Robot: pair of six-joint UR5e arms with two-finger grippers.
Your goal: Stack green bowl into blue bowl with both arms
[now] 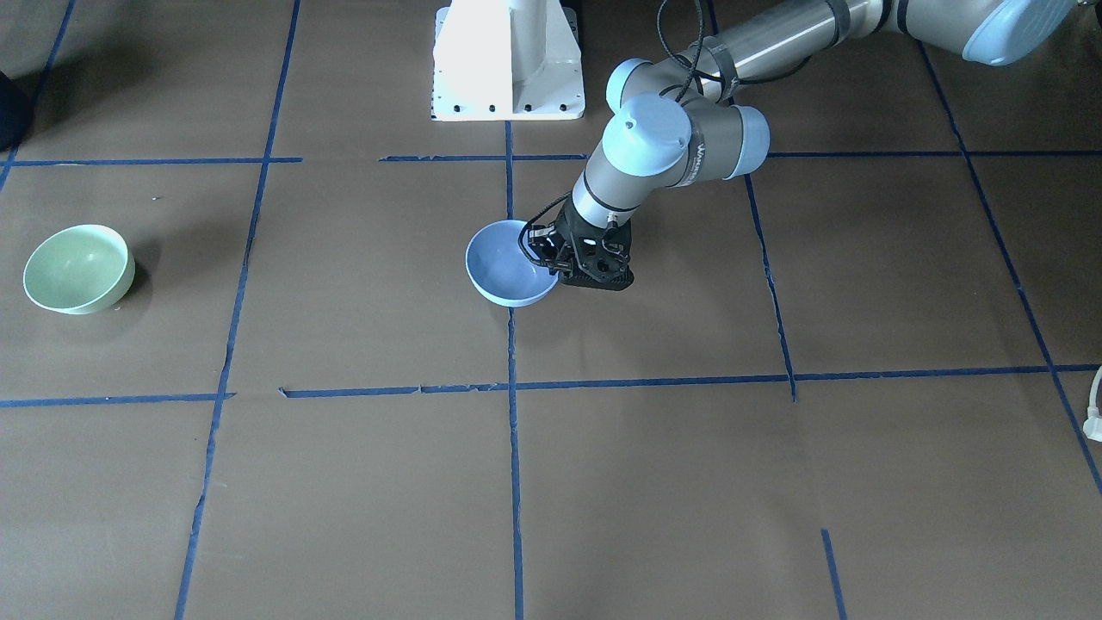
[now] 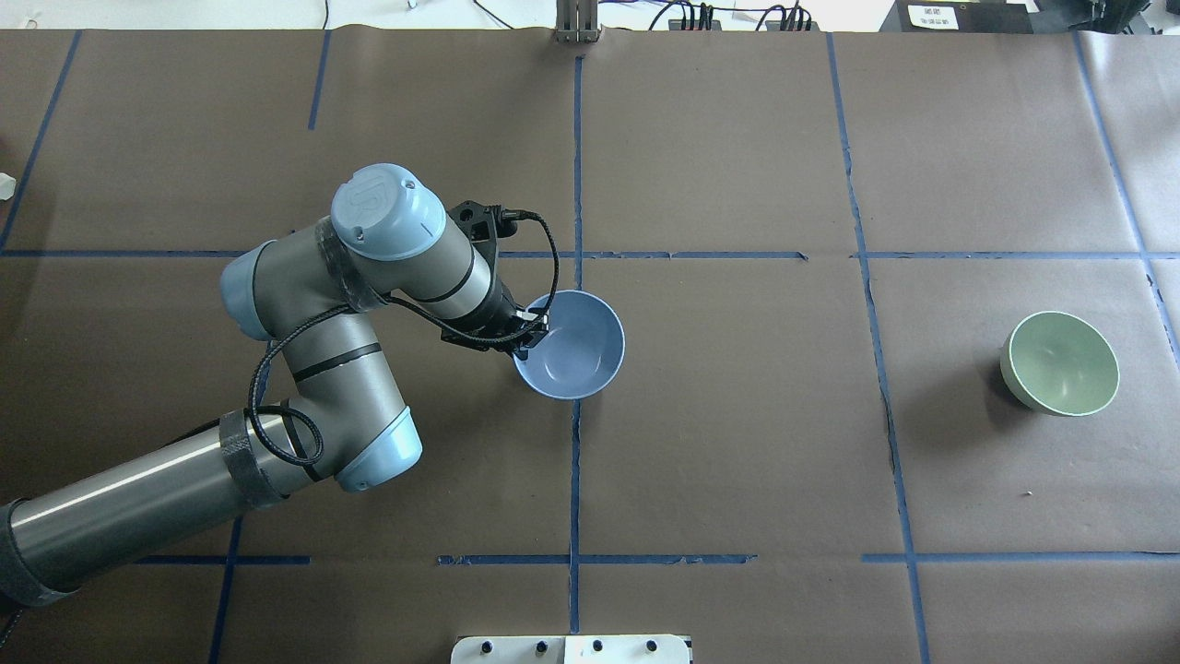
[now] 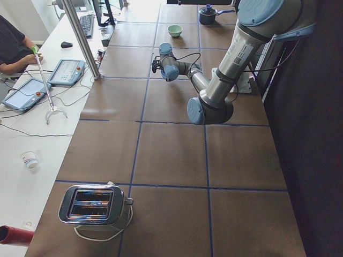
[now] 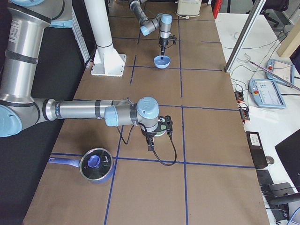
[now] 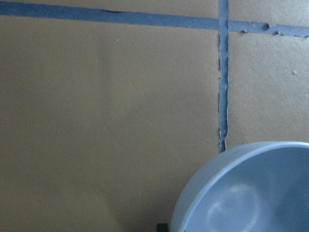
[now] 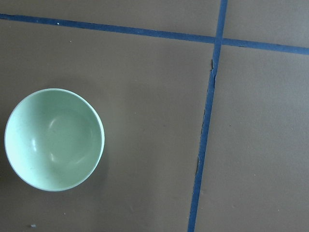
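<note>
You've got the left gripper (image 2: 527, 334) clamped on the blue bowl's (image 2: 576, 346) rim mid-table, and the green bowl (image 2: 1060, 362) sits upright well off to the right beneath the right gripper (image 4: 151, 139), whose grip I cannot tell.

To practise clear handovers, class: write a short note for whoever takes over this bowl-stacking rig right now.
Left hand: shut on the blue bowl at its rim, mid-workspace.
Right hand: seen only in a side view, so open or shut cannot be told; not on the green bowl.
That bowl: upright, alone, far to the robot's right.
Done: blue bowl gripped.
Left: pick up the green bowl, set it inside the blue one.
</note>
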